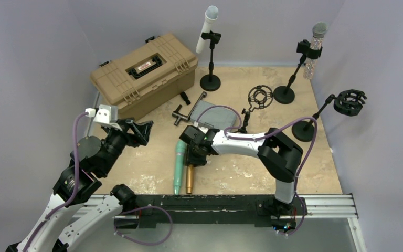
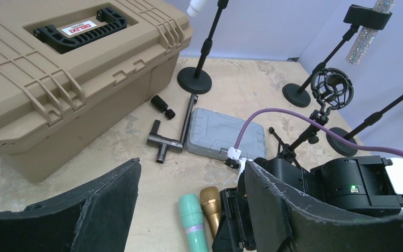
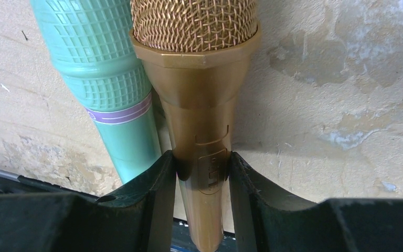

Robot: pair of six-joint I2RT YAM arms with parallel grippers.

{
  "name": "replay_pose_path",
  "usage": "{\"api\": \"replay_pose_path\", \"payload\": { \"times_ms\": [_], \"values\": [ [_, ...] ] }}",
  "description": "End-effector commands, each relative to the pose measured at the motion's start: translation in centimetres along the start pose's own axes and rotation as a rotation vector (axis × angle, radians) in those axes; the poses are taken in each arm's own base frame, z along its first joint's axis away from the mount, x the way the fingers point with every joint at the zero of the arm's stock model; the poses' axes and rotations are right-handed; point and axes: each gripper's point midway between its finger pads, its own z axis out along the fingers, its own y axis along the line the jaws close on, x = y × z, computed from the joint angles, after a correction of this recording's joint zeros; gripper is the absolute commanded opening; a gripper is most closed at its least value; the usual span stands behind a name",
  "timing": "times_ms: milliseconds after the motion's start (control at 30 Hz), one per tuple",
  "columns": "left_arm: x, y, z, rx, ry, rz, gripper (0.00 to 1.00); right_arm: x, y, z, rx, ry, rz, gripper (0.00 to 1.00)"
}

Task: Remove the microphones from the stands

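A gold microphone [image 1: 190,178] lies on the table beside a teal microphone [image 1: 179,168]. My right gripper [image 1: 194,157] is shut on the gold microphone's handle [image 3: 199,79]; both fingers press its sides in the right wrist view [image 3: 202,163], with the teal one [image 3: 99,63] just to the left. A white microphone [image 1: 208,26] sits in a stand at the back, and a glittery one [image 1: 315,47] in a stand at the back right. My left gripper [image 1: 139,131] is open and empty, left of both lying microphones [image 2: 211,207].
A tan toolbox [image 1: 144,73] stands at the back left. A grey case [image 1: 212,115] and a metal T-wrench [image 1: 186,110] lie mid-table. Two empty shock-mount stands [image 1: 261,97] [image 1: 349,102] stand to the right.
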Motion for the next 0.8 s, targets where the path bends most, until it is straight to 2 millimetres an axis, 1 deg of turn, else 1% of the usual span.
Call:
{"api": "replay_pose_path", "payload": {
  "times_ms": [0,33,100,167,233,300,500,600,767],
  "values": [
    [-0.2,0.0,0.1,-0.001,-0.01,-0.017,0.7,-0.5,0.4,0.2,-0.014,-0.028,0.008,0.15],
    [-0.2,0.0,0.1,-0.001,-0.01,-0.016,0.7,-0.4,0.4,0.1,-0.014,-0.027,0.007,0.19],
    [-0.2,0.0,0.1,-0.003,-0.01,-0.015,0.7,-0.6,0.2,-0.1,-0.006,-0.035,0.008,0.31],
    [-0.2,0.0,0.1,-0.003,-0.01,-0.015,0.7,-0.8,0.0,-0.5,0.001,-0.049,0.015,0.4],
    [-0.2,0.0,0.1,-0.003,-0.011,-0.015,0.7,-1.2,-0.1,-1.0,0.003,-0.072,0.018,0.46],
    [-0.2,0.0,0.1,-0.001,-0.009,-0.016,0.7,-1.5,-0.1,-1.4,0.006,-0.087,0.019,0.47],
    [-0.2,0.0,0.1,-0.001,-0.011,-0.017,0.7,-3.0,1.1,-3.4,-0.022,-0.142,-0.01,0.56],
    [-0.2,-0.1,0.1,0.0,-0.008,-0.016,0.7,-4.5,2.1,-5.6,-0.054,-0.201,-0.034,0.57],
    [-0.2,-0.1,0.2,0.001,-0.009,-0.012,0.7,-7.0,3.4,-9.3,-0.095,-0.316,-0.124,0.65]
  ]
}}
